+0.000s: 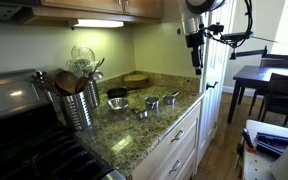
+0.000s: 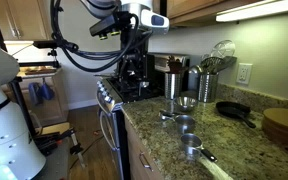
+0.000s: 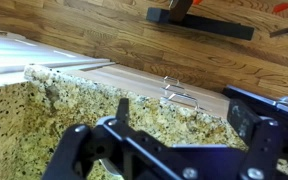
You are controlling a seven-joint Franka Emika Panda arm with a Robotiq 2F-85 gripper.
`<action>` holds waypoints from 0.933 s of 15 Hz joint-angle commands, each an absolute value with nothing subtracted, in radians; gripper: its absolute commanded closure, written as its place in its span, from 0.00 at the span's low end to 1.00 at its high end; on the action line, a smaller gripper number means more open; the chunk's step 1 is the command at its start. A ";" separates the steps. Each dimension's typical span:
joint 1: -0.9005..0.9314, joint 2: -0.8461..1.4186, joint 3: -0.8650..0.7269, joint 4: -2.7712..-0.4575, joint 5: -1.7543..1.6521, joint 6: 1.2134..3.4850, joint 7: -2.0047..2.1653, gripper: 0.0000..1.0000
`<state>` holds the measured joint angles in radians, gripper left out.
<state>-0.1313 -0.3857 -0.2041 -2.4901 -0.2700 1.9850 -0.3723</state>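
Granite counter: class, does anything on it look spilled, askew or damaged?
Nothing stands out: the measuring cups sit upright on the counter, the utensil holders stand straight, and no spill shows.

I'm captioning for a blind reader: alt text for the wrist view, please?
An open gripper hangs above the edge of a speckled granite countertop. Beyond the edge are a white cabinet front with a metal handle and a wooden floor.

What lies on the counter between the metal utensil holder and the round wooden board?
A small black pan lies between the utensil holder and the wooden board, as both exterior views show.
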 commanded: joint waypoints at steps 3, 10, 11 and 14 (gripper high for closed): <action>-0.132 -0.386 -0.203 -2.489 -0.269 1.984 -0.373 0.00; -0.121 -0.334 -0.189 -2.463 -0.274 1.997 -0.368 0.00; -0.117 -0.321 -0.183 -2.457 -0.273 2.002 -0.367 0.00; -0.109 -0.249 -0.160 -2.427 -0.275 2.049 -0.341 0.00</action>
